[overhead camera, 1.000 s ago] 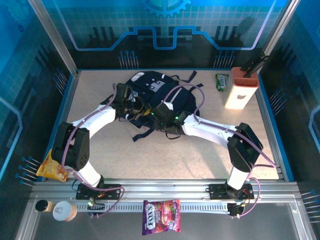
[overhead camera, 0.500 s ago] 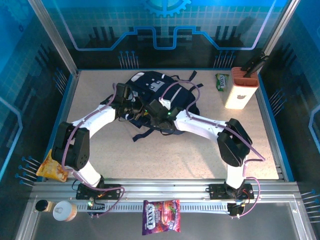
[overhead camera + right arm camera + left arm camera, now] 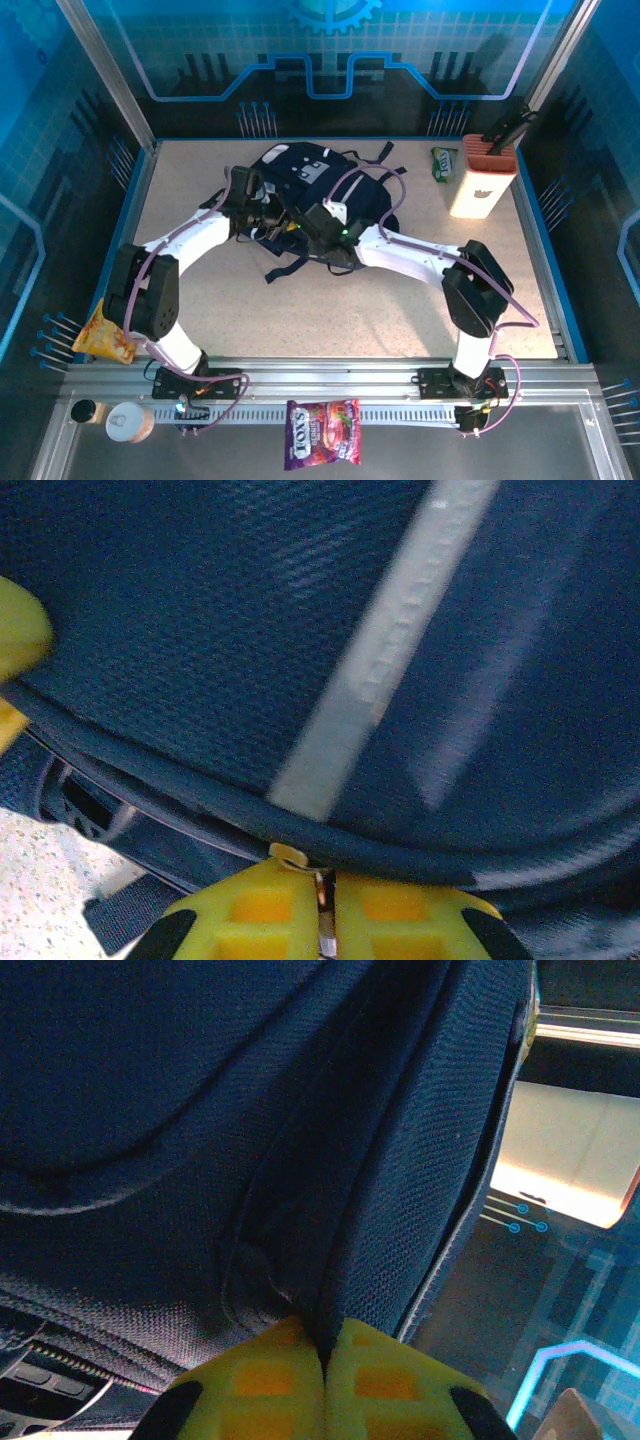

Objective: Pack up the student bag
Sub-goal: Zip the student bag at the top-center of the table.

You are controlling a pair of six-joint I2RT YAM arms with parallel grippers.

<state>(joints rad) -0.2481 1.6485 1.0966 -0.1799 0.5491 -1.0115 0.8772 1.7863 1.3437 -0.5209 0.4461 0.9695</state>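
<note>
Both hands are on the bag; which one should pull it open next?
Probably right. The right hand is shut at the seam edge of the bag, on what looks like a small metal tab. The left hand only pinches a fabric fold, good for bracing.

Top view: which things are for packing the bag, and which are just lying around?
For the job: bag, left gripper pinching its fabric, right gripper pinching its edge.
Just lying about: green packet, white box, orange snack bag, purple candy bag, cup.
</note>
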